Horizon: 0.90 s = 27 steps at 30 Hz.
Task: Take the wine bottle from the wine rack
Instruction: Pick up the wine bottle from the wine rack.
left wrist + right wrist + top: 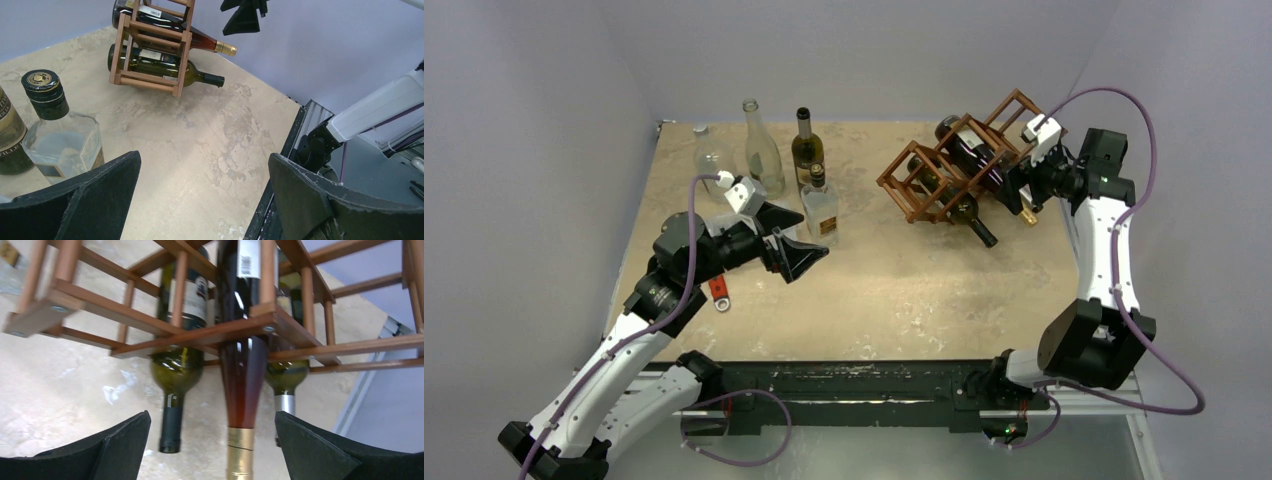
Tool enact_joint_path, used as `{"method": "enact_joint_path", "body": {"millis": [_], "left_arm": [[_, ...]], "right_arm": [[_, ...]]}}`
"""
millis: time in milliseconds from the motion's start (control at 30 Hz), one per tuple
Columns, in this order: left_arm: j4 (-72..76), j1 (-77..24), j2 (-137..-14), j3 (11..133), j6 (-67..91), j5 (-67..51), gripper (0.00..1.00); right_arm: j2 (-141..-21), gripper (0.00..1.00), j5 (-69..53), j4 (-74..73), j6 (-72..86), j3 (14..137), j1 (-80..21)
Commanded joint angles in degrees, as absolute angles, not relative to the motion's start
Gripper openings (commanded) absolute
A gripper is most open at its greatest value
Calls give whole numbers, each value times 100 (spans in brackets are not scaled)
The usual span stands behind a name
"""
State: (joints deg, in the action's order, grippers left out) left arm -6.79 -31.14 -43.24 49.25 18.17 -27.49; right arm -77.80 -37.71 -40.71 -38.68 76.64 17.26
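Observation:
The wine rack (949, 170), a reddish-brown wooden lattice, stands at the back right of the table (904, 290). Three bottles lie in it. A red-brown wine bottle (243, 370) with a gold foil neck (1027, 215) sticks out toward my right gripper (211, 432). That gripper is open, and the gold neck is still beyond its fingertips. Beside it lie a green bottle with a black cap (177, 365) and a green one with silver foil (285, 375). My left gripper (204, 165) hangs open and empty over the table's left middle, far from the rack (182, 60).
Several bottles stand at the back left: two clear ones (762, 150), (709, 150), a dark green one (807, 145) and a square clear liquor bottle (821, 210), which is just beside my left fingers (55, 135). A small red tool (718, 290) lies under the left arm.

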Motion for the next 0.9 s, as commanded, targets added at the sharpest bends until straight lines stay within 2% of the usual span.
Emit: {"method": "enact_joint_path", "body": {"millis": [0,233,500,633,867], "left_arm": [[-420,-3071,-4341,4939,1672,-2795,100],[-413,-3067,-4418,4931,1687,-2829,100],[-422,-3037,-4508,4944,1705,-2873,100],[-430,-3010,-4505,4956,1700,-2883,100],[-440,-2980,-4463,4957,1683,-2870,100]], "right_arm": [[-8389,99,-3558,-3958,-4514,8118,1863],[-9390,93,-3681,-4231,-5333,8520,1859],[-10066,85,-3860,-4178,-5427,8837,1857],[-10229,80,-4125,-4112,-5494,8804,1863],[-10292,76,-4323,-3713,-5465,8441,1860]]}}
